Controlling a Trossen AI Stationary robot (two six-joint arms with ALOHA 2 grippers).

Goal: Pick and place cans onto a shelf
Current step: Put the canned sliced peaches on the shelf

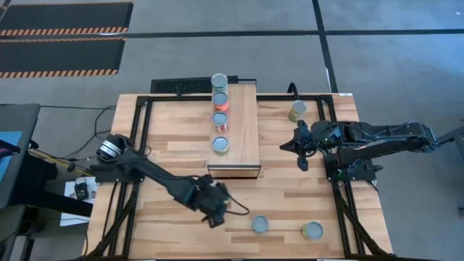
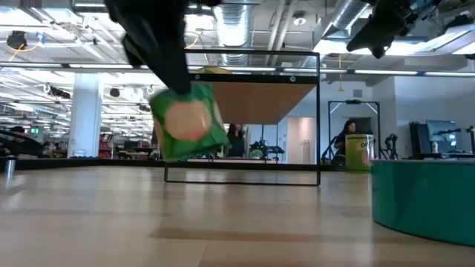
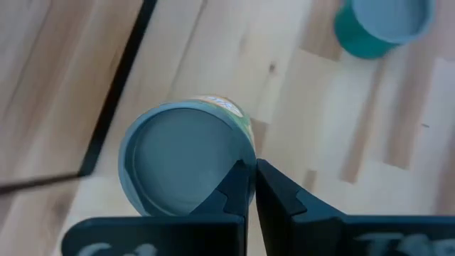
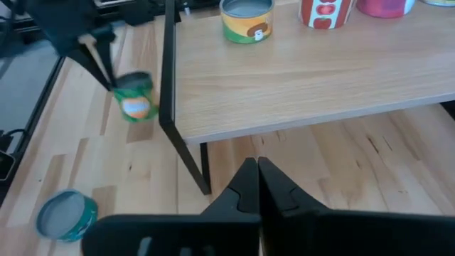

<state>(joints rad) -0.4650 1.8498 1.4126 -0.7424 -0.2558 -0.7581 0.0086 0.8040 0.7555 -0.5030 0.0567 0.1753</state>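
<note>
Gripping: the left gripper (image 1: 217, 206) is holding a green-labelled can (image 2: 187, 122) clear of the tabletop, its fingers (image 3: 238, 186) closing on the rim so that they are nearly meeting.
Held can: it is hanging tilted in the low view, its labelled side facing the camera; in the left wrist view its grey top (image 3: 186, 169) is filling the space just ahead of the fingers.
Left arm: it is reaching from the table's left edge toward the near middle, ending just short of the shelf's front end.
Right gripper (image 1: 302, 154): it is hovering beside the shelf's right side, fingers (image 4: 249, 186) pressing together with nothing between them.
Shelf (image 1: 246, 130): it is standing on dark legs at the table's middle, carrying four cans in a row along its left side, from a silver-topped one (image 1: 220, 80) at the back to a yellow-green one (image 1: 220, 145) at the front.
Loose cans: a teal one (image 1: 260, 224) and a yellow-sided one (image 1: 312, 230) are sitting near the front edge, and another (image 1: 298, 110) is standing at the back right.
Table (image 1: 181, 138): it is lying under everything, slatted light wood.
</note>
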